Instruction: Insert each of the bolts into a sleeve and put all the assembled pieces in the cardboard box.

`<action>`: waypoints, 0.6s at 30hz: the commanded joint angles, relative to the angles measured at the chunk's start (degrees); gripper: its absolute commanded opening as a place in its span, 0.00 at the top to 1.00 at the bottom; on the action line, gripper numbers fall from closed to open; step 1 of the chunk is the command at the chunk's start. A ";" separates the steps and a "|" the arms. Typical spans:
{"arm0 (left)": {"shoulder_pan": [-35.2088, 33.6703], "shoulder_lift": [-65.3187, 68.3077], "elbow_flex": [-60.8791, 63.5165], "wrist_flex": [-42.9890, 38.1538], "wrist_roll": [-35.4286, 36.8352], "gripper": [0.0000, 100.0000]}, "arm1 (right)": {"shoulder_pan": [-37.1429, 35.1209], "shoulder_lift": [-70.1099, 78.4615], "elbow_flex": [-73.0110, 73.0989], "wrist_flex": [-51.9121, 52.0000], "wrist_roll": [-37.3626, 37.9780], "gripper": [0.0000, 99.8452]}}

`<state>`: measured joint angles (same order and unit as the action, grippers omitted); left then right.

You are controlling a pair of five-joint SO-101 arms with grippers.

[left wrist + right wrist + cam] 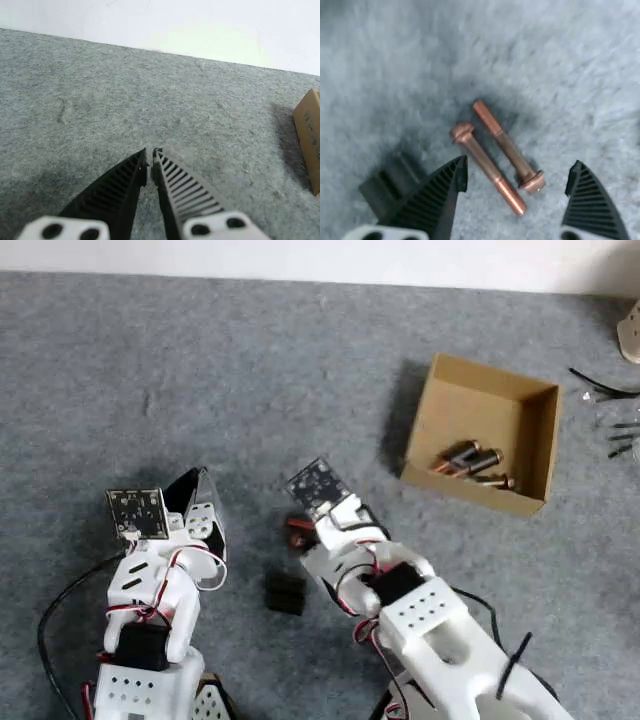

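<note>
Two copper bolts lie side by side on the grey felt, one (487, 165) nearer the black sleeve and the other (507, 147) beside it, heads at opposite ends. My right gripper (517, 175) hangs open just above them, its fingers on either side of the pair. A black sleeve (387, 182) (285, 592) rests beside it on the felt. In the high view the right gripper (305, 530) covers most of the bolts. My left gripper (150, 160) (205, 502) is shut and holds nothing. The cardboard box (480, 435) holds several assembled pieces (470, 462).
Grey felt covers the table (250, 370). Black cable ties (610, 415) lie at the far right edge past the box. The box's corner (309, 135) shows in the left wrist view. A black cable (55, 640) trails by the left arm.
</note>
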<state>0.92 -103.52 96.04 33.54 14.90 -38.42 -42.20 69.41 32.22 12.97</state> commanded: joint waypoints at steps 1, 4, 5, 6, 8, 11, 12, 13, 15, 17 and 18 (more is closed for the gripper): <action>-0.92 -0.57 1.10 0.00 -1.05 0.96 | -0.40 4.97 -0.57 0.31 3.34 0.72; -0.92 -0.57 1.10 0.00 -1.05 0.96 | -0.31 10.68 -0.84 0.13 5.10 0.72; -0.92 -0.57 1.10 0.00 -1.05 0.96 | -0.31 12.53 -0.84 0.13 5.63 0.72; -0.92 -0.57 1.10 0.00 -1.05 0.96 | -0.31 14.20 -0.84 0.13 5.98 0.72; -0.92 -0.57 1.10 0.00 -1.05 0.96 | 0.66 16.57 -1.10 -0.48 6.51 0.72; -0.92 -0.57 1.10 0.00 -1.05 0.96 | 2.86 19.30 -3.12 -2.07 6.77 0.72; -0.92 -0.57 1.10 0.00 -1.05 0.96 | 3.91 20.00 -3.65 -2.07 6.68 0.72; -0.92 -0.57 1.10 0.00 -1.05 0.96 | 5.05 20.70 -4.26 -2.07 6.77 0.72; -0.92 -0.57 1.10 0.00 -1.05 0.96 | 6.55 21.76 -5.14 -2.07 6.77 0.72; -0.84 -0.57 1.10 0.00 -1.05 0.96 | 6.90 22.64 -5.58 -2.07 6.68 0.73; -0.84 -0.57 1.10 0.00 -1.05 0.96 | 6.81 23.08 -5.58 -2.07 6.68 0.73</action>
<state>0.92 -103.52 96.04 33.54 14.90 -34.46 -20.48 65.54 31.60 18.95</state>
